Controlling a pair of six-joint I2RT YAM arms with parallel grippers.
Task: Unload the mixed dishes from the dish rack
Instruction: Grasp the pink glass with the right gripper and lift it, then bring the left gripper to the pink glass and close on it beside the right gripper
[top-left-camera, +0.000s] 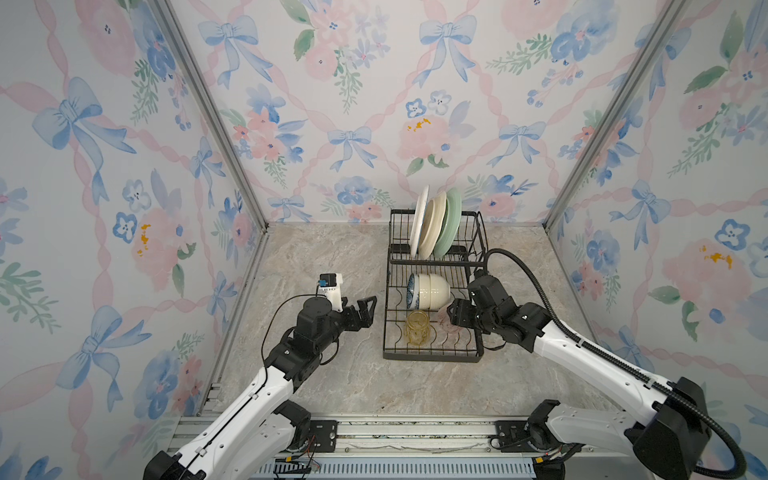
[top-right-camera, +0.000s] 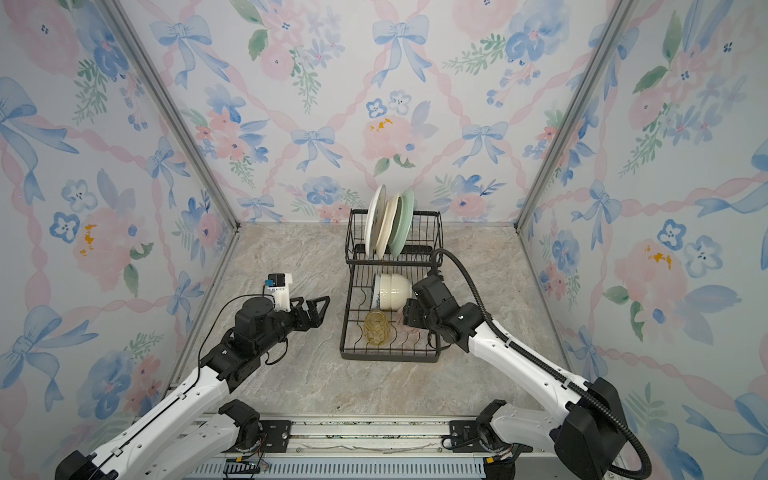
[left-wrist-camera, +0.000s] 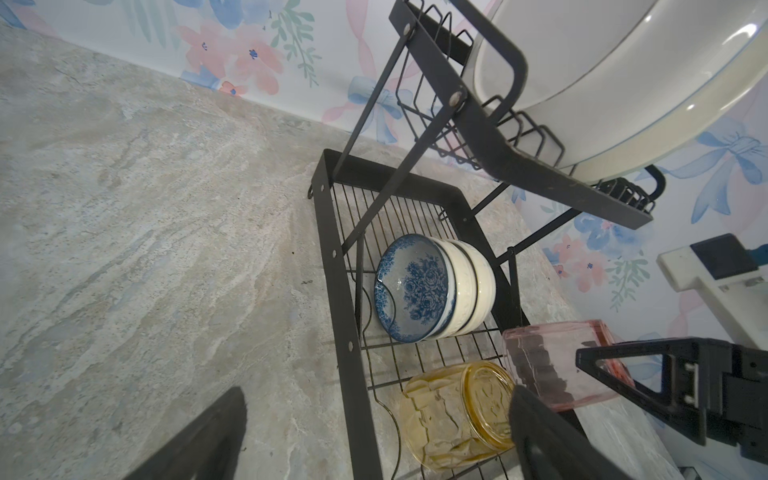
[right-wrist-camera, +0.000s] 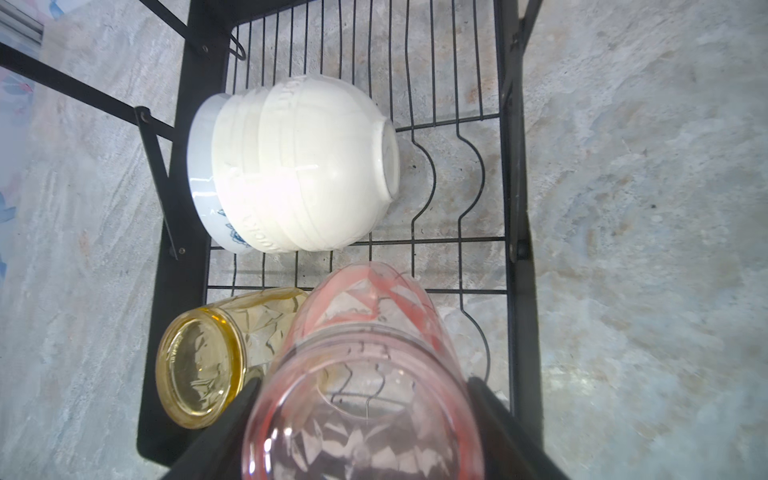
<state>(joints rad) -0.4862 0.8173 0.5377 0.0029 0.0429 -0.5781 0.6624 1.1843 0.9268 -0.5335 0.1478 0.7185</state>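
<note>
Raised lettering rings the cream bowls (right-wrist-camera: 299, 166), too blurred to read. They lie nested on their sides with the blue-and-white bowl (left-wrist-camera: 411, 286) in the lower tray of the dish rack (top-left-camera: 432, 355). The right hand (right-wrist-camera: 361, 386) reaches into that tray and pinches the pink tumbler (right-wrist-camera: 365, 316) between its fingers. The yellow tumbler (right-wrist-camera: 199, 365) lies on its side just beside it, crowding that flank. On the upper tier the white plate (top-left-camera: 419, 216), cream plate (top-left-camera: 432, 224) and pale green plate (top-left-camera: 451, 220) stand on edge. The left hand (top-left-camera: 368, 311) hangs spread over the tabletop (top-left-camera: 324, 257), near the rack.
</note>
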